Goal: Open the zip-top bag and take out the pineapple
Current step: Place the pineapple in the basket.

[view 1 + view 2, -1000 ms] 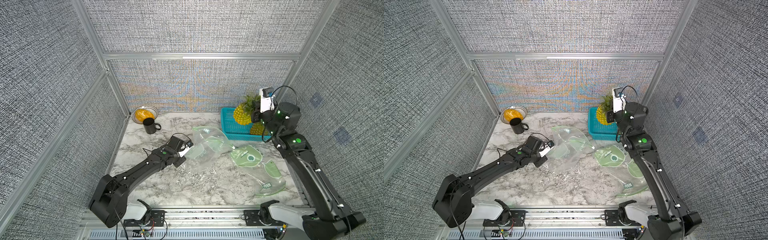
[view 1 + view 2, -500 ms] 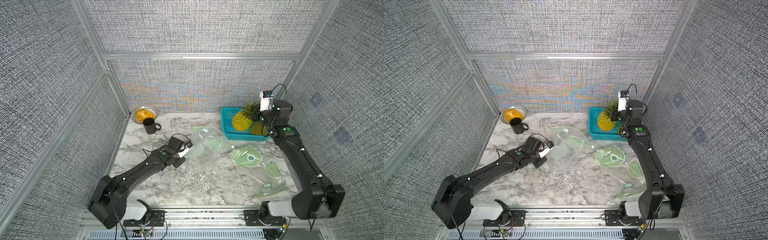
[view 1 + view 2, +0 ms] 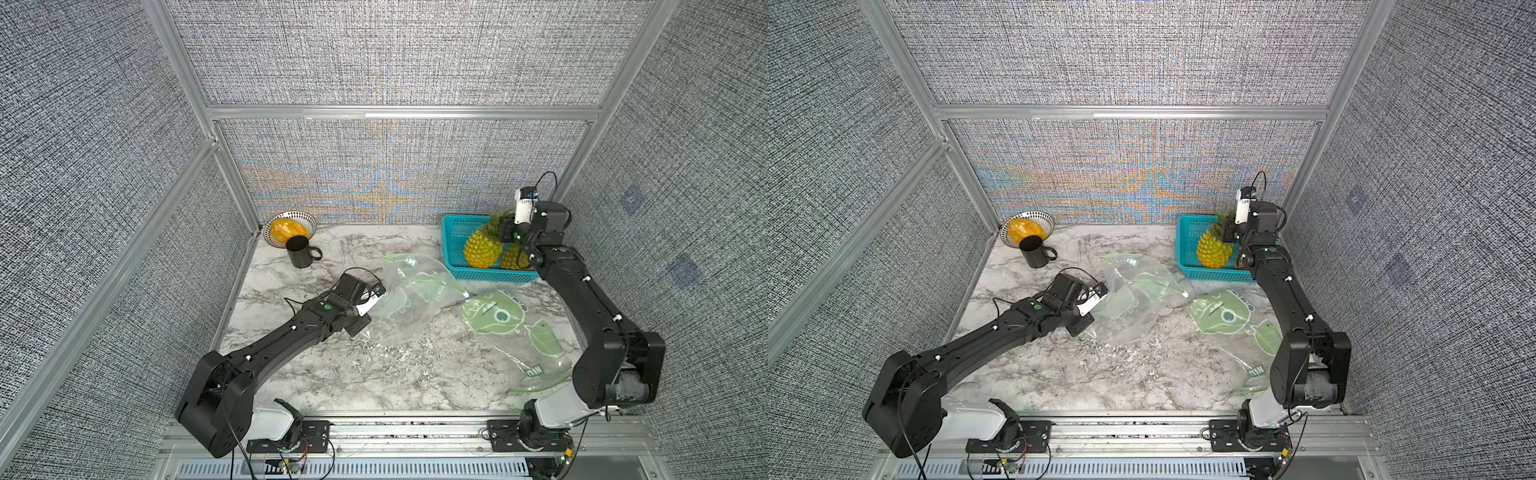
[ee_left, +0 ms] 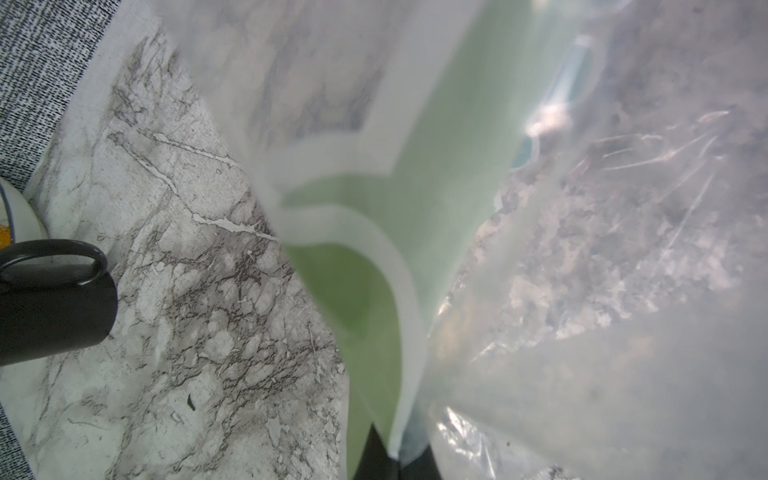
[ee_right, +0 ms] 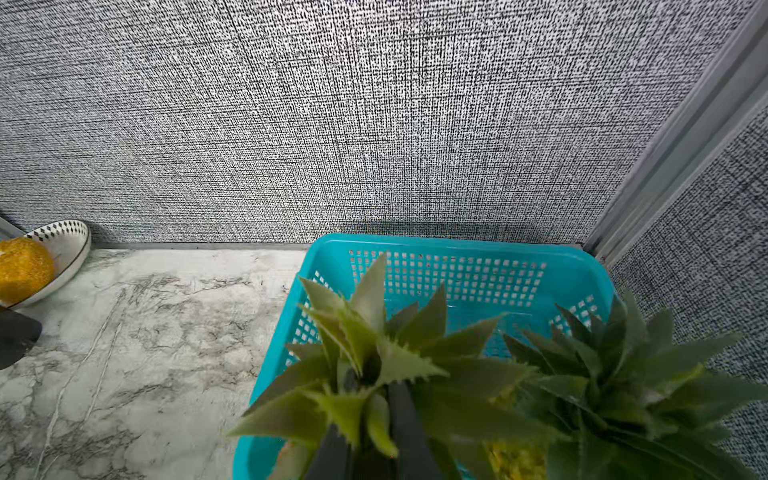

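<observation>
— What's on your left?
— Your left tool [image 3: 376, 290] is clenched on the edge of the zip-top bag [image 3: 409, 299], which lies crumpled on the surface [image 3: 332, 374] (black mug [image 3: 300, 251] off to its left, nearer the back wall).
— And on your right?
— Your right tool [image 5: 370, 440] grips the pineapple [image 3: 482, 249] by its crown, upright at the teal basket [image 3: 486, 273], beside a second pineapple [image 3: 513, 257]; whether it touches the basket floor, you cannot tell

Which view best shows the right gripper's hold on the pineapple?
The right wrist view: it shows the right gripper shut on the leaves of the pineapple up close. Both top views show its yellow body at the teal basket, but not the grip. The left wrist view shows no pineapple.
</observation>
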Controlling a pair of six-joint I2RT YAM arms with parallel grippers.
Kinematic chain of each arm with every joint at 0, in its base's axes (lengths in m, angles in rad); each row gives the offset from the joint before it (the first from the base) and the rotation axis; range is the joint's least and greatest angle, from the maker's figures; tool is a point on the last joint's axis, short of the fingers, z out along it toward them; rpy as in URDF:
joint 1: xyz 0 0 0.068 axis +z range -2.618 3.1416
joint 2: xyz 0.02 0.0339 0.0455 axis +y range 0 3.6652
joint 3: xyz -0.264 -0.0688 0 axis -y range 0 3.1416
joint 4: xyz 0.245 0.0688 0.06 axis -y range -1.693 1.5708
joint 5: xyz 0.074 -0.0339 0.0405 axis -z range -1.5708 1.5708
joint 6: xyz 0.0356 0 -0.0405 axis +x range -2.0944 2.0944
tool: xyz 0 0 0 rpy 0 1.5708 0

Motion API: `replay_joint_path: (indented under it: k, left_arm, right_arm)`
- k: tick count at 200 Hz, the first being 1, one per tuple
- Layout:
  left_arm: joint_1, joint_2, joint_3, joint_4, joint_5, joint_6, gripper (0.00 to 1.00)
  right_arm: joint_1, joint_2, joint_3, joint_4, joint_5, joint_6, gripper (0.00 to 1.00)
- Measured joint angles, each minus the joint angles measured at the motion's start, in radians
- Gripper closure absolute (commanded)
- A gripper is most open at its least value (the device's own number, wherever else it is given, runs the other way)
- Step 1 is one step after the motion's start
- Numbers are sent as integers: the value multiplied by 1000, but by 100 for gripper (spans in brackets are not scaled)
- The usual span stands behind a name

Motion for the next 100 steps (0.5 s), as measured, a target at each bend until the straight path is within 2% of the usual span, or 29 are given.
replay_joint_path:
  k: [100]
  left_arm:
    - [0, 0, 0, -2, 0, 8, 100]
  right_arm:
    - [0, 90, 17, -2, 18, 18, 100]
